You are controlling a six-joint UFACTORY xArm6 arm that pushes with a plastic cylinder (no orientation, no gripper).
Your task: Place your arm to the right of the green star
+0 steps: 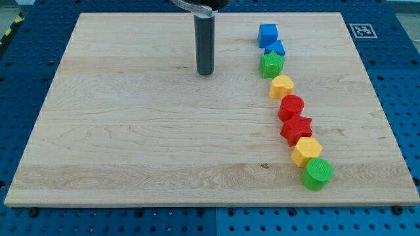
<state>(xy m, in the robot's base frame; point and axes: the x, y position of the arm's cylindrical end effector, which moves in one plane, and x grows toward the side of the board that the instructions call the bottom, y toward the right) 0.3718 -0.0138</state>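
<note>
My tip (205, 72) rests on the bench (131, 131), the rod upright; it carries no gripper and holds nothing. The green star (271, 64) lies well to its right, between a blue block (275, 47) and a yellow block (281, 86).

Straight dark grey rod (205, 42), cylindrical and matte, with a faint lighter sheen down one side. Flat, blunt tip (205, 72). Black mount with a thin silvery rim (197, 8) above.
</note>
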